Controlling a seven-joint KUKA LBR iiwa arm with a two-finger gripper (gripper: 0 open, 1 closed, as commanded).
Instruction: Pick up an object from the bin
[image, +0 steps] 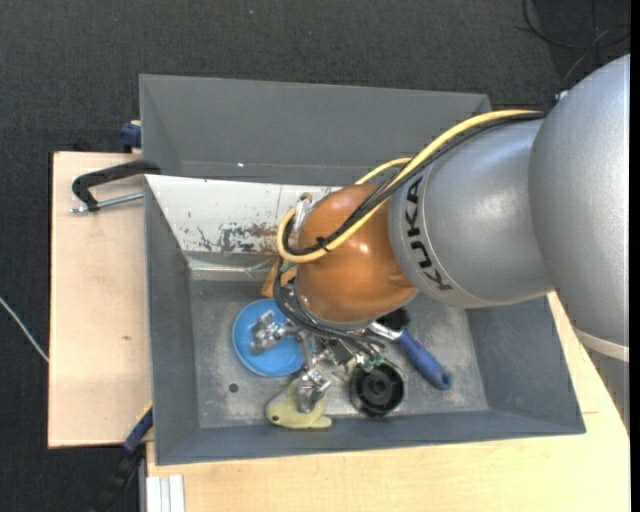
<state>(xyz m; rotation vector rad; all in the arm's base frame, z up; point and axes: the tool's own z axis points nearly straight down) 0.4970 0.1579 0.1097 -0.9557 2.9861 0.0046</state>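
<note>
Camera view: claw (302, 362) low in bin (170, 330) among one blue disc (248, 352), one pale yellow piece (297, 416), one black round part (378, 392), one blue-handled tool (425, 366); apart or together, cannot tell

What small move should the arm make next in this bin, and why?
Probably nudge the tool slightly toward the blue round lid. The tool sits low among the lid, a pale yellow piece and a black round part, and the lid has bare floor on its far side, so it looks least crowded.
</note>
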